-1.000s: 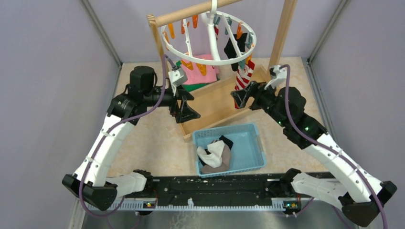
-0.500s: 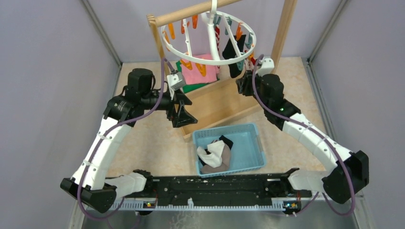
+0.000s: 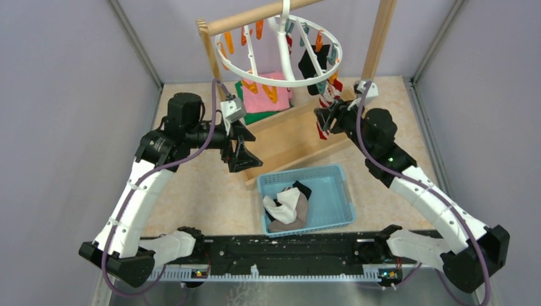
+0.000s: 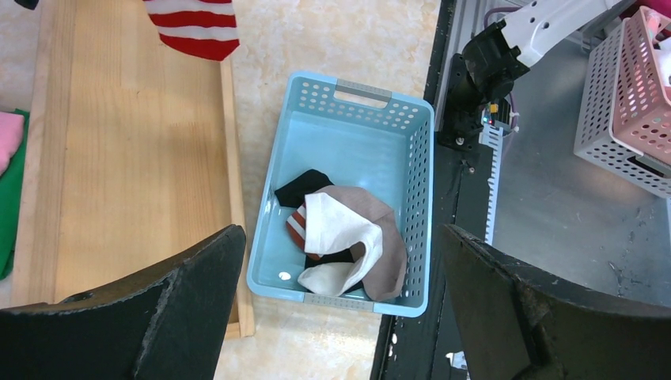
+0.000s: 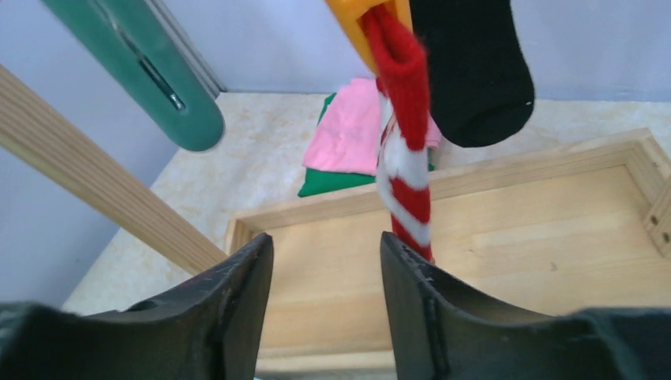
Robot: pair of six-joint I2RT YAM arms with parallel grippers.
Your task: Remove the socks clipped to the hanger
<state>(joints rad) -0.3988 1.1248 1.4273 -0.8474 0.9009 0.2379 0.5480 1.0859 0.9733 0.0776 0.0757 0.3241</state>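
The white ring hanger (image 3: 237, 71) hangs from a wooden rod. A red-and-white striped sock (image 3: 326, 97) and a black sock (image 3: 312, 64) are clipped at its right side. In the right wrist view the striped sock (image 5: 404, 170) hangs from an orange clip (image 5: 354, 22), with the black sock (image 5: 475, 71) beside it. My right gripper (image 3: 323, 119) (image 5: 325, 247) is open beside the striped sock, whose lower end hangs beyond the right finger (image 5: 419, 317). My left gripper (image 3: 242, 150) (image 4: 340, 235) is open and empty, above the stand's front edge and the basket.
A light blue basket (image 3: 340, 191) (image 4: 352, 89) near the front holds several loose socks (image 4: 342, 245). The wooden stand's base tray (image 3: 290, 137) and posts (image 3: 379, 39) frame the hanger. Pink and green cloths (image 3: 273, 97) lie behind it. Grey-green clips hang at the right.
My right gripper rose from the striped sock's lower end toward the ring, then dropped back a little to the sock. My left arm drifted slightly left.
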